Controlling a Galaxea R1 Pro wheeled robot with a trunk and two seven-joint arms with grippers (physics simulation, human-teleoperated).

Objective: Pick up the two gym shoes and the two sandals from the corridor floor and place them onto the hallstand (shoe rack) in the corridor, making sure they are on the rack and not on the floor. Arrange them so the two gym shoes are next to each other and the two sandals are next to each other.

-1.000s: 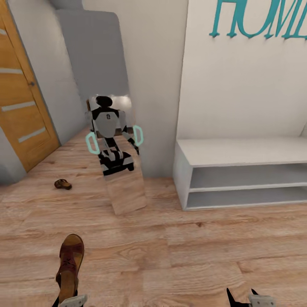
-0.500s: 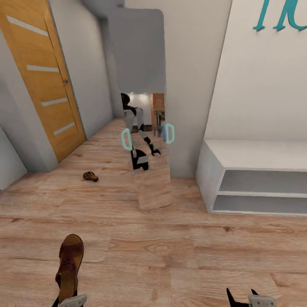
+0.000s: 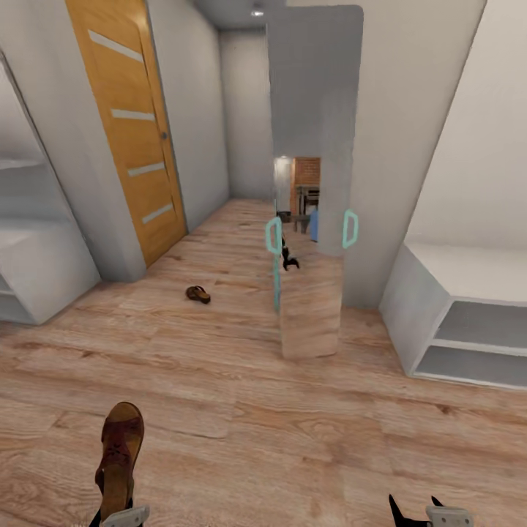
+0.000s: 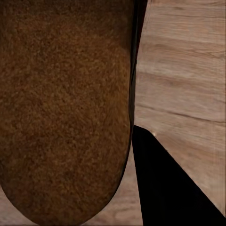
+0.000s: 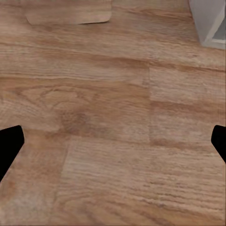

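The left gripper [image 3: 117, 516] is holding one brown sandal [image 3: 119, 457] clamped at its heel end, toe pointing away over the corridor floor [image 3: 307, 446], and the left wrist view is showing its tan footbed [image 4: 63, 108] close up. The right gripper [image 5: 113, 141] is hanging empty with its fingers spread wide above bare planks. The second sandal [image 3: 197, 294] is lying on the floor near the orange door [image 3: 135, 139], well apart from the hallstand [image 3: 428, 293] standing by the right wall beside a tall mirror [image 3: 313, 219].
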